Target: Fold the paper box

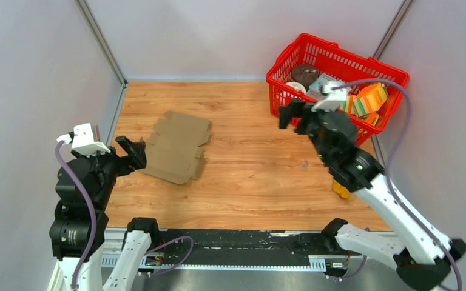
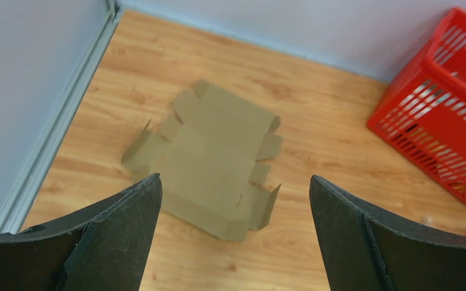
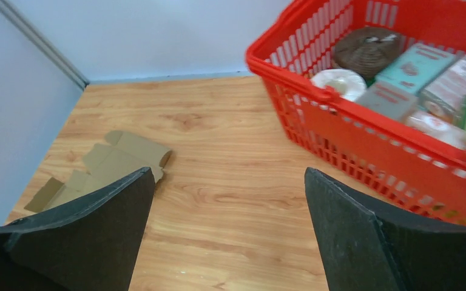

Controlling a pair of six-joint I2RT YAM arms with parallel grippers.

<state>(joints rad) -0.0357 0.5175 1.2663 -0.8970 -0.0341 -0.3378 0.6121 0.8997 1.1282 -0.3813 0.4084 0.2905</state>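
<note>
Progress: nothing folded | paper box (image 1: 178, 147) flat on surface (image 1: 249, 170) | left fingers (image 2: 121, 230) spread, empty, near it | right fingers (image 3: 97, 224) spread, empty, well apart from it | all folds remain

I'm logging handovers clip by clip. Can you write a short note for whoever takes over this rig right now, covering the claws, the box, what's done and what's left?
Left claw: open, empty, raised beside the left edge of the paper box.
Right claw: open, empty, in the air by the near left side of the red basket.
Paper box: a flat, unfolded sheet on the left half of the table, apart from the basket.
Done: no fold made.
Left: all the folding.
</note>
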